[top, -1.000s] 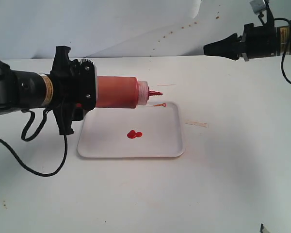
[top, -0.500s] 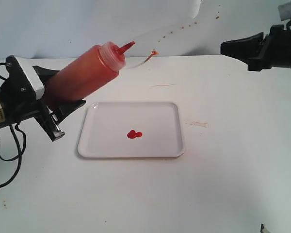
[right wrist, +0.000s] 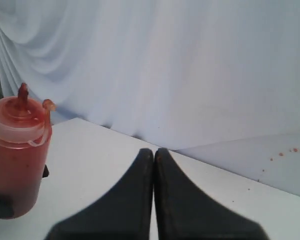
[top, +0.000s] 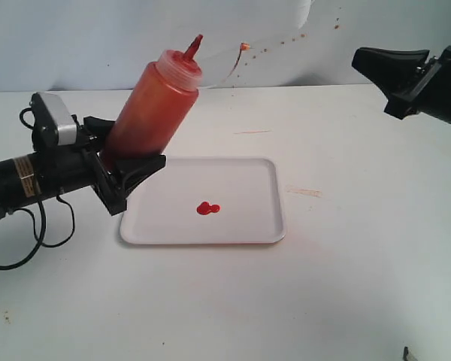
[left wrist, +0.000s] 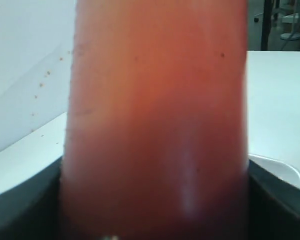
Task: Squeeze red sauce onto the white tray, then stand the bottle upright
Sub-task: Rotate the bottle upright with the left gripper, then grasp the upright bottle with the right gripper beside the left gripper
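Ext.: glossy red sauce blob point(top: 207, 208) on flat white plastic tray point(top: 248, 177), squeeze done; translucent orange-red squeeze bottle point(top: 154, 105) tilted at tray's left edge, pinched by left gripper point(top: 131, 162) jaws, not yet stood; L wrist: bottle point(left wrist: 155, 125) fills frame; R wrist: right gripper point(right wrist: 154, 165) jaws pressed together, empty.

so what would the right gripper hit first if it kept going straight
Likely only the backdrop: the right gripper aims past the bottle, which sits off to one side. Depth is unclear.
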{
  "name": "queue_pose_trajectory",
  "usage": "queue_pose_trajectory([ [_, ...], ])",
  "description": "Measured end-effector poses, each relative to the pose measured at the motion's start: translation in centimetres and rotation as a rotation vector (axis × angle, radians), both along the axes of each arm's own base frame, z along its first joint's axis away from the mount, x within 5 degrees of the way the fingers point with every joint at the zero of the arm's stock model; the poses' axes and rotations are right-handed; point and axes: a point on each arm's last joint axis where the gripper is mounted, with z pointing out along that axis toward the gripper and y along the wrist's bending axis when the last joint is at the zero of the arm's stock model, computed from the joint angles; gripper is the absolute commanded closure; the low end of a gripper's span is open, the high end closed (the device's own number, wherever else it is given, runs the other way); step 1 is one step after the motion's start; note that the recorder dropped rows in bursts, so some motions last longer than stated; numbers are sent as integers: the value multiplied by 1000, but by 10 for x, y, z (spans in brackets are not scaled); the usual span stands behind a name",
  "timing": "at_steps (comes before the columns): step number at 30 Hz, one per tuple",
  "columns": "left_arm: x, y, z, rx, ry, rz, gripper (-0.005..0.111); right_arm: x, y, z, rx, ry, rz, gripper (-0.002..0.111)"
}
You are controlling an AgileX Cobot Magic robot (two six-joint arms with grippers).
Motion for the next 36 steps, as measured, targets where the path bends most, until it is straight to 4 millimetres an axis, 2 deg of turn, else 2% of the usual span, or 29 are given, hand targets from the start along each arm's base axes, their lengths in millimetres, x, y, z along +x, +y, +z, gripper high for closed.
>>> queue_pose_trajectory([
  [4,-2,-28,6,-24,9,-86,107,-3,23,0,-4,-6,68,107],
  [7,-7,-51,9,-28,-1,-161,107,-6,41,-1,-25,-23,118,91],
  [9,-12,-64,11,-33,-10,-205,107,-8,52,-3,-71,-35,132,70],
  [12,-14,-70,12,-41,-14,-223,107,-9,65,-9,-142,-29,142,32],
  [15,-13,-70,13,-52,-11,-207,107,-9,68,-11,-180,-32,141,12],
  [18,-11,-70,14,-68,-6,-181,107,-9,67,-13,-204,-22,135,8],
  [22,-9,-69,15,-86,-1,-154,107,-16,74,-17,-262,-40,224,8],
  [26,-8,-68,15,-97,14,-147,107,-27,92,-10,-191,-97,342,8],
  [31,-8,-68,15,-110,36,-144,107,-25,113,-11,-102,-54,289,8],
  [36,-12,-79,16,-109,35,-179,107,-27,138,-21,-21,6,281,8],
])
